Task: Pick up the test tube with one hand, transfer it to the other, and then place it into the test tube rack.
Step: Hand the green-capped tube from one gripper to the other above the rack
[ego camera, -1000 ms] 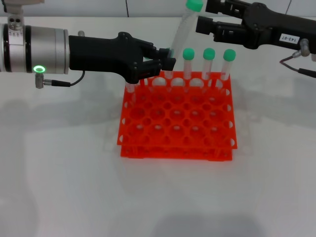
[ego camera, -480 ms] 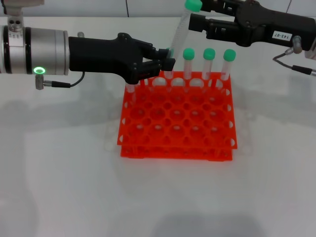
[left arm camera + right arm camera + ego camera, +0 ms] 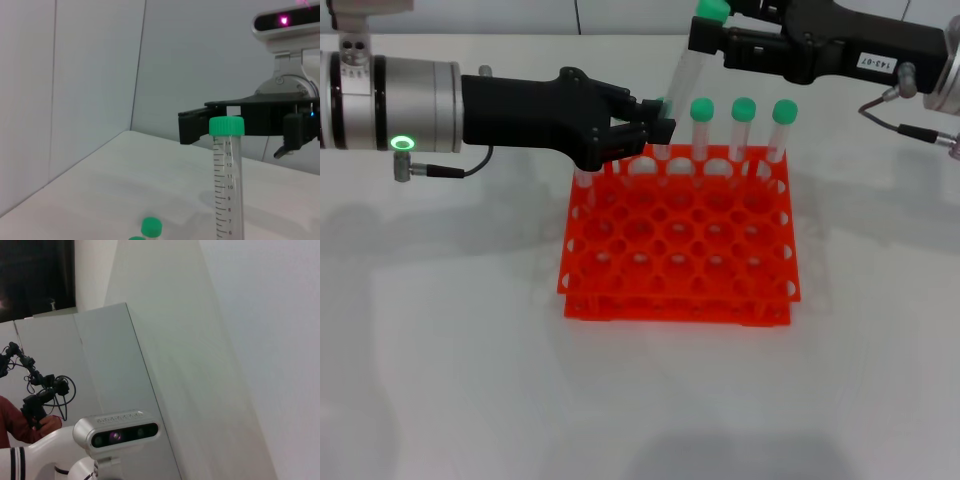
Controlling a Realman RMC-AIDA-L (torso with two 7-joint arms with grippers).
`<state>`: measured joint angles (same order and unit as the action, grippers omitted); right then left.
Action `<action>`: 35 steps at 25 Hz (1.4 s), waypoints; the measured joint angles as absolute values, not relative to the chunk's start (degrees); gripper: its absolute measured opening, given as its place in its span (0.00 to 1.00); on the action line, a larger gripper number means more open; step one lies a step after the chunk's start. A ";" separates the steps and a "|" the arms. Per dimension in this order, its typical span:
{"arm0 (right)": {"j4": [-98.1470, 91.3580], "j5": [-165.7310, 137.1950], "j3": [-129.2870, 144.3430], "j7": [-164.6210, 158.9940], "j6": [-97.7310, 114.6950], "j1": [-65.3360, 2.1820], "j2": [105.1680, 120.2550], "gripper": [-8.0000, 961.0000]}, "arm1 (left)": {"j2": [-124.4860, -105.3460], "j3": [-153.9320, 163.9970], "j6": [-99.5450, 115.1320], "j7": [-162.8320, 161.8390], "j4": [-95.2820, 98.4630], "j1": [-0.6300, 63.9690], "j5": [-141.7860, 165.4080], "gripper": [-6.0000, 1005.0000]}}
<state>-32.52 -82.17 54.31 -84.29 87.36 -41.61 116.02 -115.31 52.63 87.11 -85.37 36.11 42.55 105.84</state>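
Observation:
My left gripper [image 3: 655, 125], black with a green ring on its silver wrist, is shut on the lower end of the test tube [image 3: 684, 72]. It holds the tube above the middle of the rack's back edge, tilted with the green cap up and to the right. My right gripper [image 3: 710, 28], black with a white label, is open at the tube's cap, one finger on each side. In the left wrist view the tube [image 3: 227, 180] stands upright, with a right finger [image 3: 192, 127] just behind its cap. The orange-red rack [image 3: 680, 250] sits mid-table.
Three green-capped tubes [image 3: 743, 125] stand in the rack's back row, right of my left gripper. Clear tubes also show behind the left fingers [image 3: 585, 180]. White table surrounds the rack. The right wrist view shows a wall, my left wrist camera and a person in red holding a black robot arm.
My right gripper has moved left along the top of the head view until its fingers reach the tube's cap. The left gripper and the tube have stayed still.

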 joint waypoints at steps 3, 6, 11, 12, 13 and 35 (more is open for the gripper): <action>-32.52 -82.17 54.32 -84.28 87.08 -41.68 116.01 0.82 | -115.43 52.64 86.96 -85.36 36.11 42.46 105.86 0.20; -32.44 -82.17 54.31 -84.28 86.81 -41.75 116.01 0.82 | -115.48 52.65 86.84 -85.34 36.11 42.40 105.86 0.20; -31.70 -82.17 54.66 -84.28 86.27 -41.86 115.98 0.77 | -115.49 52.65 86.81 -85.34 36.17 42.56 105.78 0.20; -31.63 -82.17 54.86 -84.28 86.09 -41.89 115.97 0.76 | -115.49 52.65 86.81 -85.34 36.19 42.61 105.77 0.20; -31.62 -82.17 54.94 -84.28 86.01 -41.90 115.97 0.75 | -115.49 52.65 86.81 -85.34 36.19 42.64 105.77 0.20; -31.59 -80.72 56.33 -84.28 85.86 -42.29 115.92 0.51 | -115.99 52.64 86.76 -85.15 36.19 42.28 105.52 0.20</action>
<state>-31.59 -80.72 56.34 -84.28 85.86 -42.29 115.92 -115.99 52.64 86.76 -85.15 36.19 42.28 105.52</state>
